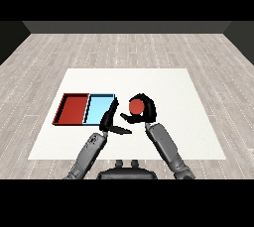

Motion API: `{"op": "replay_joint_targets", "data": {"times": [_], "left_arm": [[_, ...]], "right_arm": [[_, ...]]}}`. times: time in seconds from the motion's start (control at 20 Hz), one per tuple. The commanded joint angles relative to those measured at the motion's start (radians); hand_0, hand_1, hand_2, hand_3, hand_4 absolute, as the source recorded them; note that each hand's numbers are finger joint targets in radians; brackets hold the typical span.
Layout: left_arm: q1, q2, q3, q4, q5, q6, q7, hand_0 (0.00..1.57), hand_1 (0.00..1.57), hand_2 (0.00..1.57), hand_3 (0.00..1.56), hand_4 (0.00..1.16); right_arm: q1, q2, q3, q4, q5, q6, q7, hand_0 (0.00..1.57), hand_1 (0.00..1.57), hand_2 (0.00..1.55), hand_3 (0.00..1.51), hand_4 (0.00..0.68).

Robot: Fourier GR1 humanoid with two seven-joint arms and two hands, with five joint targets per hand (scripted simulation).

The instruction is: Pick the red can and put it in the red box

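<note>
A white table (188, 137) stands on the grey plank floor (124, 47). On its left side lie the red tray (72, 109) and, touching it on the right, the light blue tray (99, 108). Just right of them, the right hand (144, 109) curls round the red can (136, 105). The left hand (110, 120) reaches out near the blue tray, fingers straight.
</note>
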Motion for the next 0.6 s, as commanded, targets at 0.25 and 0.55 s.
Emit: {"op": "replay_joint_targets", "data": {"times": [0.25,0.55], "left_arm": [[-0.087,0.000,-0.127,0.095,0.106,0.132,-0.052,0.00,0.00,0.00,0.00,0.00],[-0.136,0.000,-0.078,0.186,0.156,0.050,-0.101,0.00,0.00,0.00,0.00,0.00]], "right_arm": [[-0.049,0.007,0.032,0.008,-0.021,-0.019,0.008,1.47,1.47,1.44,1.39,0.676],[0.041,0.007,0.164,-0.017,-0.086,-0.071,-0.044,1.47,1.47,1.43,1.40,0.644]]}}
